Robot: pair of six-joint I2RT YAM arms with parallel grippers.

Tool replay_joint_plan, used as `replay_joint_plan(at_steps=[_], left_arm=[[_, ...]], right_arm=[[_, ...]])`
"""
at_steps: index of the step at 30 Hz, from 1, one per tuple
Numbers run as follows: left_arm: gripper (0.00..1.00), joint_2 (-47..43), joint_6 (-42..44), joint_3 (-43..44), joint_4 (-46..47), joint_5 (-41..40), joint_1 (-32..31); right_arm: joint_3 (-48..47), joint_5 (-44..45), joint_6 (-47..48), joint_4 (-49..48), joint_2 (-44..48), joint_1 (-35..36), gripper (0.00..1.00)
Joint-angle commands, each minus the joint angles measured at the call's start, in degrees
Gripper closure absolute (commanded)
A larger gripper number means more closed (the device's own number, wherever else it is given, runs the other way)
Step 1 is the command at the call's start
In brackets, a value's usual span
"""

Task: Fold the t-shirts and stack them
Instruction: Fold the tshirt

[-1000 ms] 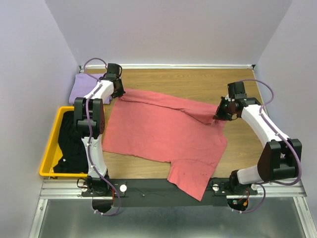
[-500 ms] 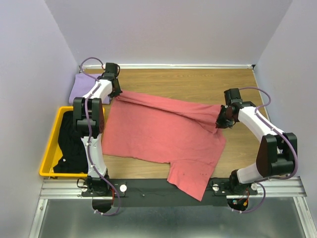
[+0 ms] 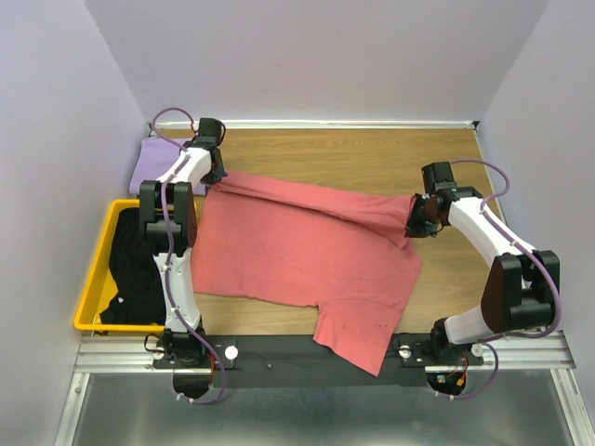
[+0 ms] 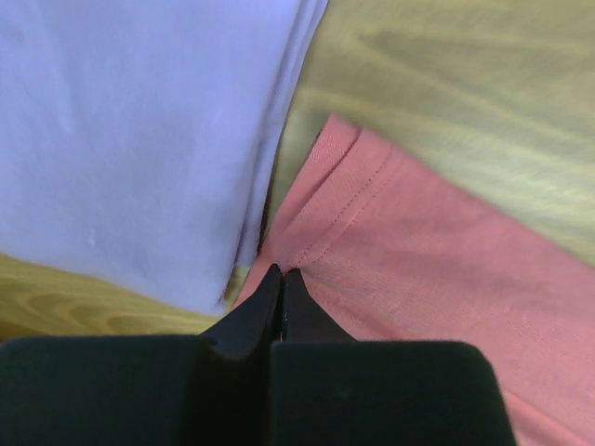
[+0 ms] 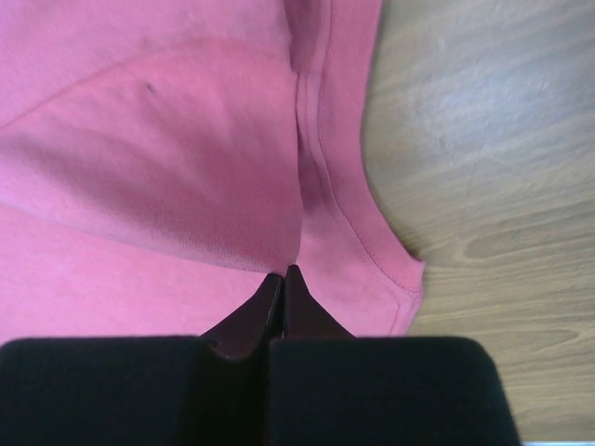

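The salmon-pink t-shirt lies spread across the wooden table, one sleeve hanging over the near edge. My left gripper is shut on its far left corner, right beside the folded lavender-purple t-shirt, which also shows at the upper left of the left wrist view. My right gripper is shut on the pink shirt's right edge, where the cloth is pinched into a raised fold. Black t-shirts lie in the yellow bin.
The yellow bin stands at the table's left edge, near the left arm's base. Bare wooden table shows behind the pink shirt and to its right. Purple walls close in on three sides.
Both grippers have drawn the pink shirt's far edge taut. The right gripper moved slightly nearer; the left shifted slightly towards the far left. Both are moving now.
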State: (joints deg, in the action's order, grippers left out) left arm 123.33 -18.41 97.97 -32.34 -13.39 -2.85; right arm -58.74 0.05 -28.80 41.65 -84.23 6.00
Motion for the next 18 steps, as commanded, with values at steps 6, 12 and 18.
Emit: replay_joint_plan(at_steps=[6, 12, 18], left_arm=[[0.84, 2.18, 0.84, -3.49, -1.68, -4.54, 0.66], [0.32, -2.38, 0.13, -5.51, -0.1, -4.37, 0.74], [0.26, -7.39, -0.66, -3.5, 0.26, -3.93, 0.39]], right_arm=[[1.88, -2.08, 2.17, 2.74, -2.96, -0.02, 0.79], [-3.22, 1.33, 4.62, 1.16, -1.82, -0.02, 0.36], [-4.2, 1.89, 3.84, -5.86, -3.75, -3.78, 0.32]])
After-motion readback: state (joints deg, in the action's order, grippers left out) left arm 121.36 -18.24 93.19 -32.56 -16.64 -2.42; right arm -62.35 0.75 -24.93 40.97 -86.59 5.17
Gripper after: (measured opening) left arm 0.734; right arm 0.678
